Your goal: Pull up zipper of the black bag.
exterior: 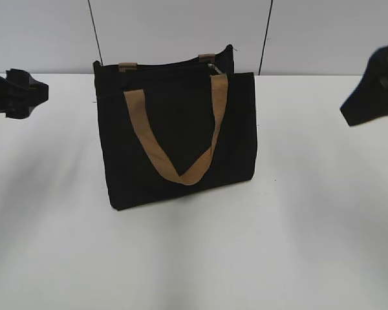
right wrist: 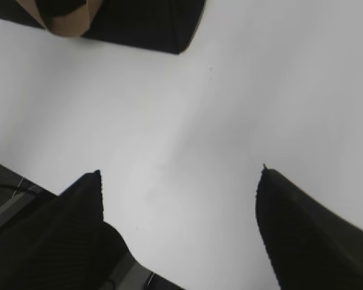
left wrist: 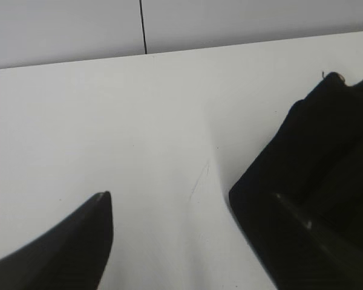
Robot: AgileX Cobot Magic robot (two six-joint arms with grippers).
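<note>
My left tool (left wrist: 190, 202) stands wide open with nothing between its fingers; it hovers over the bare desk (left wrist: 127, 121), its right finger overlapping the side of the black bag (left wrist: 302, 157) in the left wrist view, contact not determinable. My right tool (right wrist: 178, 175) is likewise spread wide and empty above the desk, well clear of the bag's lower corner. In the exterior view both tools sit at the frame edges, apart from the bag. The black bag stands upright mid-desk, one tan strap handle (exterior: 174, 155) hanging down its front. The zipper (exterior: 213, 67) pull shows silvery at the top edge, right end.
</note>
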